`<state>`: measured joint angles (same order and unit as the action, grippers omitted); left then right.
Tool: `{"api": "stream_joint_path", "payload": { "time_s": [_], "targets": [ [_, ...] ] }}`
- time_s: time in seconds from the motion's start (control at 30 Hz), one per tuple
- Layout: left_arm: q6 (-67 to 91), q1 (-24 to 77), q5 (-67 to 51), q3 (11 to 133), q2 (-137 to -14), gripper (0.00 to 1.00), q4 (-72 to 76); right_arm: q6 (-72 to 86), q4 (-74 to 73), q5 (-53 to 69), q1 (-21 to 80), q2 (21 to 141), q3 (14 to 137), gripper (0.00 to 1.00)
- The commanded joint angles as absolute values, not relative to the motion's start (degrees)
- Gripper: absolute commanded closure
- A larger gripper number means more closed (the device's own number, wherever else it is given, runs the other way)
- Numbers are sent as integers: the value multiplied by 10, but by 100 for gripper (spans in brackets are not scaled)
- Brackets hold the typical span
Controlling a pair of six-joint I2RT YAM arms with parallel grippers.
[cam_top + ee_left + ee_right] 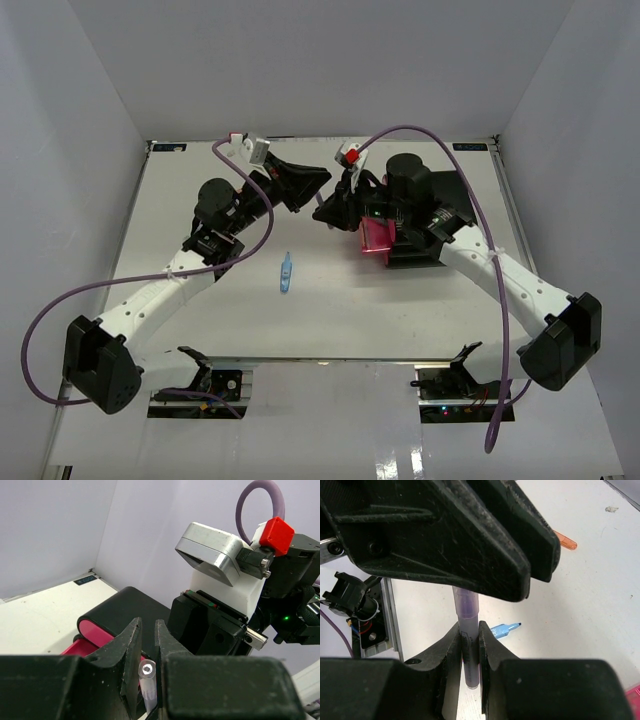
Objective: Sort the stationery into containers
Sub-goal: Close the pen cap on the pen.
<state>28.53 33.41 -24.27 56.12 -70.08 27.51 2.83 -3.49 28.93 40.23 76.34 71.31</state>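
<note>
Starting at the right gripper [468,627], its jaws are seen closed on a thin pen [466,607], held upright in the lower middle of the right wrist view. The pen is translucent grey-purple, greyer at its lower end; no print can be made out on it. Its upper end runs behind the left gripper's fingers [470,540], which fill the top of that frame. In the left wrist view the left gripper [147,624] is likewise closed on a pale tube seen end-on, apparently the same pen.

A light-blue piece [504,629] is lying on the white table [350,320], at centre frame in the top view, well apart from both grippers. An orange piece [565,541] is seen on the table at the upper right of the right wrist view.

A magenta-pink drawer [377,240] is pulled out from the black cabinet [462,192], right of centre. A small dark label [85,580] is fixed at the table's far edge; its writing cannot be read.
</note>
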Motion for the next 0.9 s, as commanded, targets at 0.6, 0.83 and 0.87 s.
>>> {"api": "stream_joint_path", "payload": {
  "time_s": [0.6, 0.83, 0.87],
  "targets": [
    [311, 400, -393, 504, -790, 100, 98, 52, 255, 263, 340, 767, 911, 92],
    [308, 407, -393, 505, -805, 100, 90, 57, 263, 265, 331, 773, 921, 92],
    [309, 407, -396, 503, -806, 100, 90, 58, 263, 267, 330, 773, 925, 92]
  ]
}}
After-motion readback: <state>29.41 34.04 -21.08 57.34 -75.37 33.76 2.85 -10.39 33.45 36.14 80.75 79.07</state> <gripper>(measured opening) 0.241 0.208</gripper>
